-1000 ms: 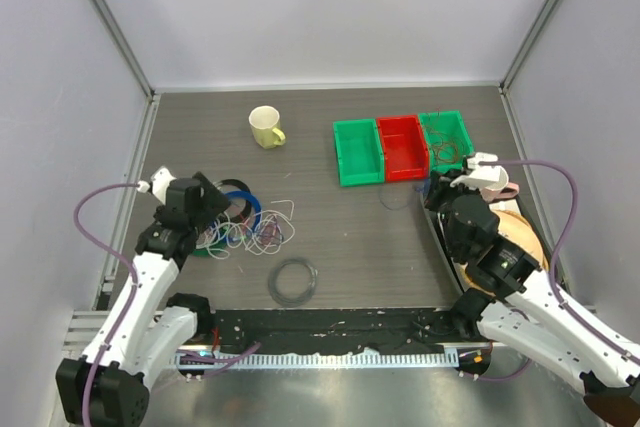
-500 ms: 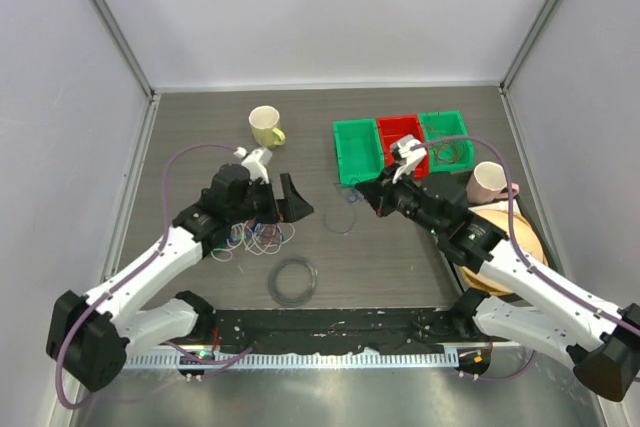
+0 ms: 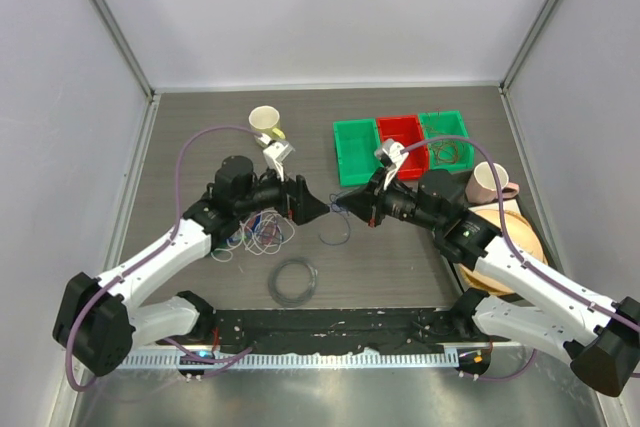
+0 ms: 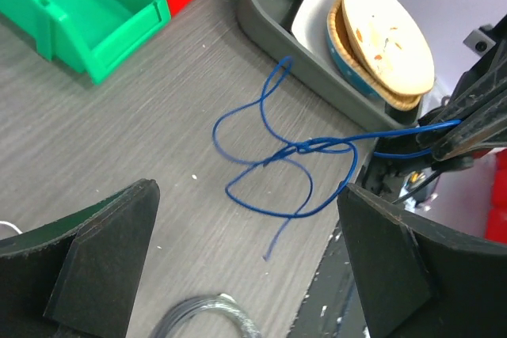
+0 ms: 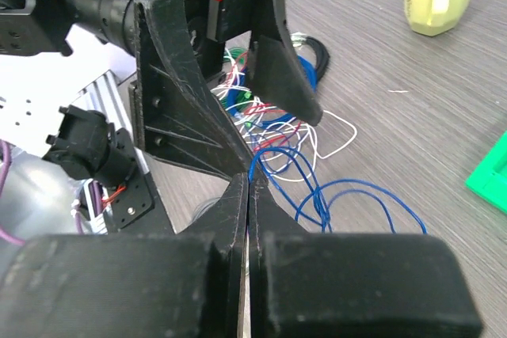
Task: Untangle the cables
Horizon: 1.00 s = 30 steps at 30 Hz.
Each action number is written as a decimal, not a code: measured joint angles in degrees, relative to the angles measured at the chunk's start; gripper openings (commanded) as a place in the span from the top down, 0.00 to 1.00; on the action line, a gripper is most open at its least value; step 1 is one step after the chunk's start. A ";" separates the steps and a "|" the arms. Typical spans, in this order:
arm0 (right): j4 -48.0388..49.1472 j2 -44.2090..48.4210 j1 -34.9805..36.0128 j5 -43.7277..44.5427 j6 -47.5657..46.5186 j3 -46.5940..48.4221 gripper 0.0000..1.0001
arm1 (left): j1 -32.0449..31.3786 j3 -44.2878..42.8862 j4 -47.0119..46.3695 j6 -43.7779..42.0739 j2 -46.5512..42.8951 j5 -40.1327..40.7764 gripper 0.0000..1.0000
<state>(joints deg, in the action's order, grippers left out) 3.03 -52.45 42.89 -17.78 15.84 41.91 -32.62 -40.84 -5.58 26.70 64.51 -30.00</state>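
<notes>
1. We see the left claw spread wide. Its two fingers stand well apart above the worktop, with nothing gripped between them.
2. The right claw points at the left claw, almost tip to tip. Its fingers are pressed together on a strand of the blue cable.
3. From that pinch the blue cable falls in loose loops that cross at one knot-like point. We find the loops in the air above the worktop between the two claws.
4. The other cables, white, red and blue, lie in a tangled heap on the worktop beside the left arm. We cannot tell whether the blue cable joins the heap.
5. A dark coiled ring lies apart from the heap, nearer the arm bases.
6. A yellow mug stands upright beyond the left arm.
</notes>
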 measured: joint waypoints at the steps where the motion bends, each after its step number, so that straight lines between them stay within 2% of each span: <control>1: 0.15 0.00 0.00 -0.87 0.24 0.04 0.99 | 0.00 -0.07 -0.04 -2.40 0.00 -0.46 0.00; 4: 0.33 0.02 0.00 -2.49 0.85 0.13 0.99 | 0.00 -0.94 0.24 -7.08 0.72 -1.77 0.06; 7: 0.42 0.07 0.00 -3.43 1.25 0.28 0.99 | 0.00 -3.10 0.26 -9.79 2.75 -4.31 0.31; 8: 0.44 0.09 0.00 -3.50 1.33 0.35 0.99 | -0.02 -3.48 0.02 -10.29 3.15 -5.05 0.50; 10: 0.44 0.11 0.00 -3.45 1.62 0.46 0.99 | -0.04 -3.63 -0.37 -10.64 3.43 -6.40 0.67; 11: 0.37 0.20 0.00 -3.30 1.79 0.55 0.99 | -0.04 -3.61 -0.63 -10.75 3.43 -6.78 0.83; 15: -0.90 1.25 0.02 2.23 2.67 1.03 0.99 | -0.20 -2.71 -1.66 -9.84 2.62 -4.59 0.93; 17: -3.63 2.08 0.13 11.23 3.45 1.79 0.99 | -0.26 -1.27 -1.33 -8.70 1.05 -1.11 1.00; 18: -4.63 2.29 0.11 15.21 3.80 2.10 0.99 | -0.28 -0.44 -0.98 -7.82 -0.11 1.64 1.00; 22: -12.17 2.40 0.11 38.91 5.92 4.24 0.99 | -0.39 1.70 3.65 -3.23 -5.46 17.22 1.00; 25: -17.29 2.32 0.24 53.18 7.76 4.98 0.99 | -0.22 1.64 8.35 1.88 -8.61 30.47 1.00; 30: -23.47 3.45 -0.09 68.17 8.90 5.35 0.99 | 2.67 1.31 17.42 8.92 -12.72 46.21 1.00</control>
<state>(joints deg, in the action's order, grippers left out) -20.45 -48.99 42.81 50.39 24.73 47.27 -29.95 -39.53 11.84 35.62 51.79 16.21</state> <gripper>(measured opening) 0.033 0.022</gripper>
